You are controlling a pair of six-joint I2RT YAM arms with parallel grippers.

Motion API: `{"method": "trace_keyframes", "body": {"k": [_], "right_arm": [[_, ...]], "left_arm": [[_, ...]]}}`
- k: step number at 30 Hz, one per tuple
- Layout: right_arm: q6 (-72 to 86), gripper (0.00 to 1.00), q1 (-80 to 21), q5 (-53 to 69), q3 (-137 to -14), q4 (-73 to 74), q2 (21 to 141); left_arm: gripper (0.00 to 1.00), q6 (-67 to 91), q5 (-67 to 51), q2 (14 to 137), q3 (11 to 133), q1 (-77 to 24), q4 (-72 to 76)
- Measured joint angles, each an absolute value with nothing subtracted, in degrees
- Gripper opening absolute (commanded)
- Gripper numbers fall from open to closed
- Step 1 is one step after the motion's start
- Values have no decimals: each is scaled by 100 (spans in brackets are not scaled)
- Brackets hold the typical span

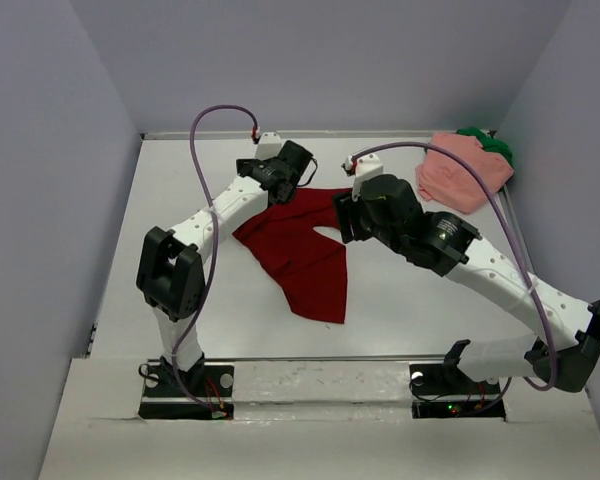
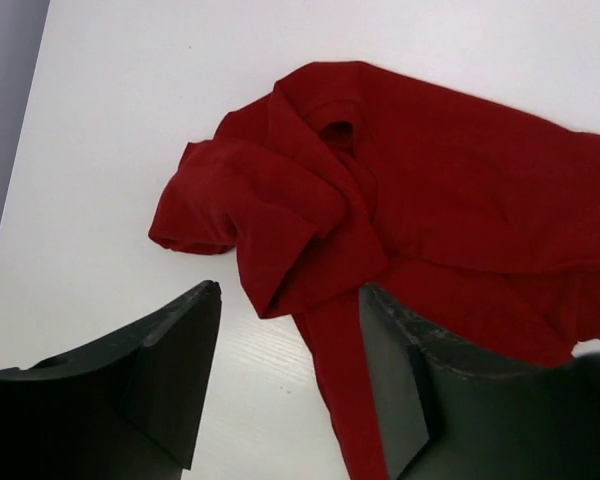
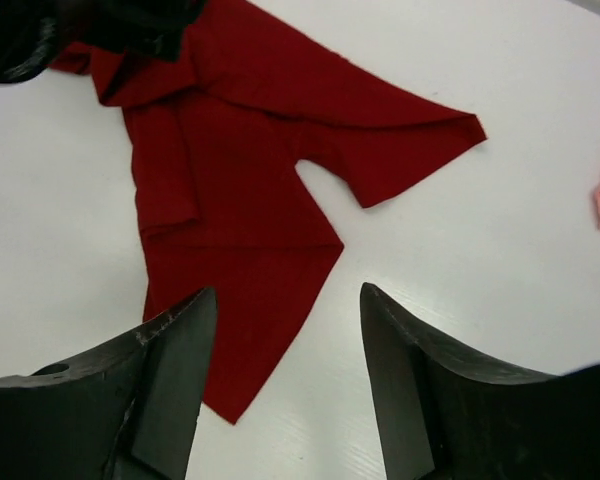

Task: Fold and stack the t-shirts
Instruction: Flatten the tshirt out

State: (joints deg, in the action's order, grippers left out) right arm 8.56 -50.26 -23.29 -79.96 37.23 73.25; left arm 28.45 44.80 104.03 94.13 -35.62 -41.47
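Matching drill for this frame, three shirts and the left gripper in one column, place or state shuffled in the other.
1 dark red t-shirt
2 salmon pink t-shirt
3 green t-shirt
4 left gripper

A open, holding nothing
B only a little showing, far right corner
C rumpled in the middle of the table
D bunched at the far right, mostly in view

Pairs: 1-C, 2-D, 3-B, 4-A

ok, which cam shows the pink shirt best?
Top external: nearly all of the pink shirt shows, crumpled far right against the green shirt. Right wrist catches only a sliver at its edge; left wrist shows none.
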Motion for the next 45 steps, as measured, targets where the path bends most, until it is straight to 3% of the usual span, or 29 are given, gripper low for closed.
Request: {"method": "trace_keyframes", "body": {"k": [4, 19, 30, 32, 34, 35, 37, 38, 39, 40, 41, 42, 45], "right_arm": [[1240, 65, -5500, -2359, -7861, 3889, 7312], [1992, 66, -5933, -2587, -7214, 4265, 7085], [2206, 64, -5933, -2099, -6635, 3677, 8641], [2233, 63, -5933, -1949, -6569, 3568, 8785], [2255, 59, -5933, -1837, -6569, 3472, 8820], [2272, 57, -5933, -1802, -6569, 3422, 8820], [2300, 51, -5933, -1743, -6569, 3295, 8823], [2311, 48, -5933, -1734, -6569, 3269, 8827], [2342, 36, -5933, -1715, -6569, 3214, 8842], [2364, 36, -5933, -1710, -6569, 3199, 8855], [2379, 14, -5933, -1693, -6560, 3159, 8879], [2443, 4, -5933, -1684, -6552, 3120, 8921], [2558, 0, -5933, -1671, -6493, 3022, 9087]], "left_arm": [[62, 2834, 4414, 10683, 9413, -3387, -4163], [62, 2860, 4309, 11128, 9085, -2978, -4246], [61, 2858, 4193, 11222, 8831, -2989, -4156], [53, 2856, 4182, 11286, 8831, -2989, -4141], [37, 2849, 4167, 11358, 8831, -2989, -4132], [15, 2856, 4156, 11382, 8831, -2989, -4134], [0, 2840, 4165, 11428, 8831, -2989, -4119], [0, 2853, 4152, 11434, 8831, -2987, -4115], [0, 2851, 4156, 11434, 8833, -2985, -4117], [0, 2842, 4160, 11434, 8838, -2974, -4117], [0, 2849, 4167, 11434, 8842, -2958, -4115], [0, 2853, 4178, 11434, 8842, -2950, -4115], [0, 2851, 4215, 11393, 8842, -2928, -4123]]}}
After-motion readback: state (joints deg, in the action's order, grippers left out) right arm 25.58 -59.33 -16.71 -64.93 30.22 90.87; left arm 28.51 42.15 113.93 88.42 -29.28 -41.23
